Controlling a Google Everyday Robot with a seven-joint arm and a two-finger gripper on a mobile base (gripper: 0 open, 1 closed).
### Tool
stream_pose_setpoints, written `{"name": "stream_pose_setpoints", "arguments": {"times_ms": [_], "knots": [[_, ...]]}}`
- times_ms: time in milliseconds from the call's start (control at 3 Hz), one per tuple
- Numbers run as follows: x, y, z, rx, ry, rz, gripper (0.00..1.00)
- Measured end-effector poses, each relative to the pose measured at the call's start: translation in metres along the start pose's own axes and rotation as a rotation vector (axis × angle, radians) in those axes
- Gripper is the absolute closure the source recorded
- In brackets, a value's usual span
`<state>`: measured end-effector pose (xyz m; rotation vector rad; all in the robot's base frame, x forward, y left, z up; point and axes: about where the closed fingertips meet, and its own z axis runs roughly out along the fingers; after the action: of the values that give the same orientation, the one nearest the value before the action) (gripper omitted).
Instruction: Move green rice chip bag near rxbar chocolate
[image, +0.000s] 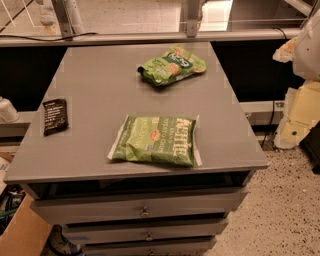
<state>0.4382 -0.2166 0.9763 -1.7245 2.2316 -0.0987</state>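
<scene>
Grey worktop (100, 90). Jaws: pale, beyond its right edge; whether wide or narrow, cannot tell. Green rice chip bag (172, 65): left of jaws, far side. Kettle chip bag (155, 140): left, nearer side. Rxbar chocolate (55, 116): farthest left, well apart from both bags.

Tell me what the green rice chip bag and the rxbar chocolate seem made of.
The green rice chip bag looks like thin plastic film: puffy, crinkled, slightly glossy. The rxbar chocolate wrapper seems matte black film, flat, creased. The gripper is partly in view.
</scene>
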Motion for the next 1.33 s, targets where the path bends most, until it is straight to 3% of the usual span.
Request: {"name": "stream_pose_setpoints", "arguments": {"times_ms": [333, 667, 1333], "knots": [[-0.002, -0.001, -0.001, 0.005, -0.01, 0.002, 0.0], [-0.021, -0.015, 0.008, 0.032, -0.072, -0.011, 0.0], [-0.111, -0.07, 0.063, 0.087, -0.28, -0.156, 0.0]]}}
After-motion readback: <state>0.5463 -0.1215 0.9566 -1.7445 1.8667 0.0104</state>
